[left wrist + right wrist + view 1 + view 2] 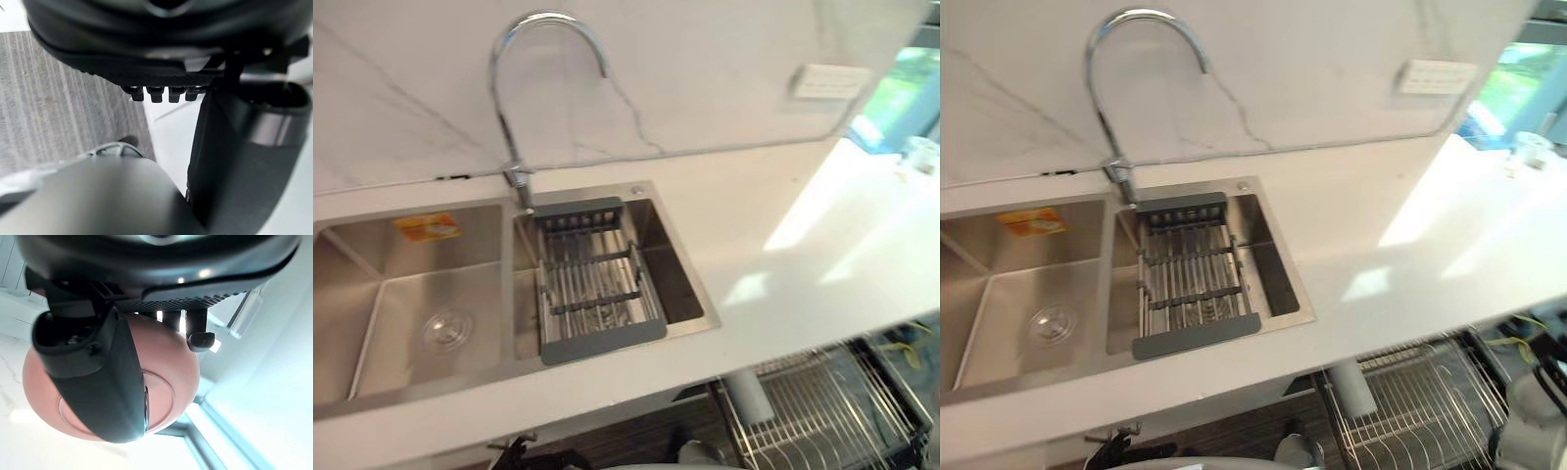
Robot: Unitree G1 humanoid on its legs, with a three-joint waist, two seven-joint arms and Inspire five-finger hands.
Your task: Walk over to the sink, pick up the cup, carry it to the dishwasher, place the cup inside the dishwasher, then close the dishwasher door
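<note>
White bench (773, 235), steel double sink (372, 250), grey drain rack (597, 284), arched tap (495, 88), dishwasher rack (822, 411) below, right robot hand (98, 382) clasping pink cup (178, 372), left robot hand (146, 54) relaxed

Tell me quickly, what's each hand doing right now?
Left hand: open, fingers relaxed, holding nothing.
Right hand: fingers closed around the pink cup.

A bright kitchen corner, lit from your right.
You face a white worktop (773, 255) backed by a white wall (705, 69) with faint grey veining, and a pale switch plate (829, 81) is set on it. At your far right a window (913, 93) shows green outside, and a sunlit patch (803, 220) lies across the worktop. The floor (58, 98) is grey wood-grain.
</note>
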